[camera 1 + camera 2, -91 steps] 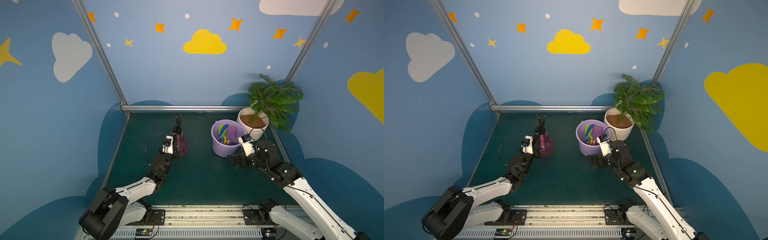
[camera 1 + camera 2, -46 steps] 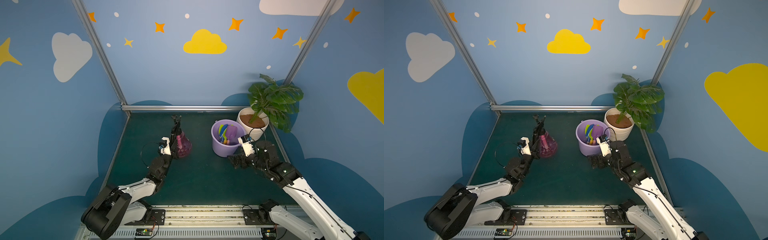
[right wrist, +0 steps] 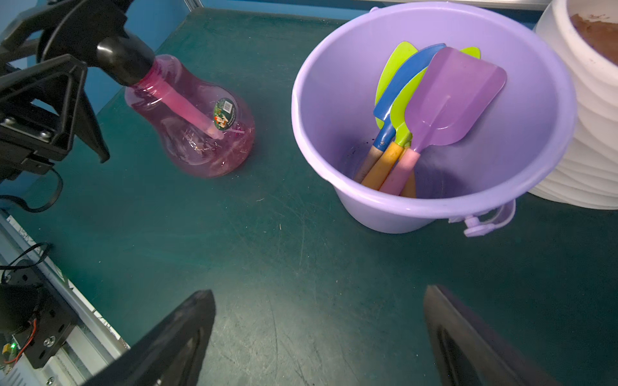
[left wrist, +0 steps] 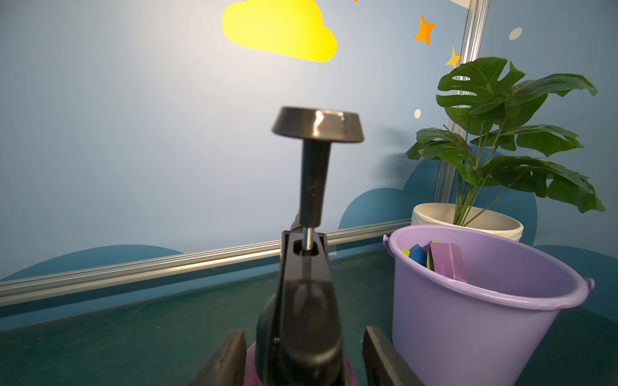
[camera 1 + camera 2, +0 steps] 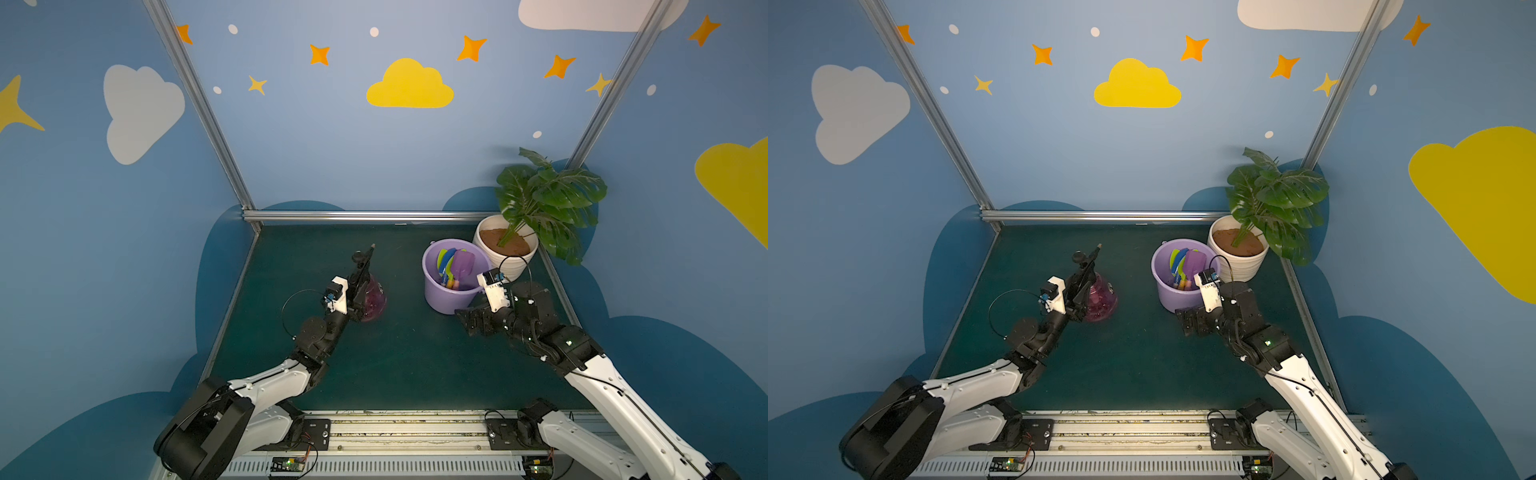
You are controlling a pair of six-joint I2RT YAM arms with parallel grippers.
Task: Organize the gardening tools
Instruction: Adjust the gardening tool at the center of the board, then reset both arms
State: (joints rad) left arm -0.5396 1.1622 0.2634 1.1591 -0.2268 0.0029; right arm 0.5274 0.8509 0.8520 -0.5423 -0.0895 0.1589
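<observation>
Four shovels stand blade-up inside the one lilac bucket (image 5: 446,299), handles down at its bottom: two lime-green shovels (image 3: 398,58), one blue shovel (image 3: 401,83) with a wooden handle, and one purple shovel (image 3: 458,97) with a pink handle in front of the others. The single spray bottle (image 3: 200,133), pink and see-through with a black sprayer head, is out on the green mat (image 5: 395,365), well apart from the bucket on the left arm's side; it stands upright with its round base down on the mat. The left gripper (image 4: 302,334) sits around the sprayer head, and in the left wrist view its two jaws stand apart with a gap on each side of the head, so nothing is clamped. The right gripper (image 3: 319,292) hovers low over bare mat just in front of the bucket, jaws spread wide and holding nothing. One white ribbed plant pot (image 5: 511,266) with a leafy plant stands touching or just behind the bucket, in the far corner
</observation>
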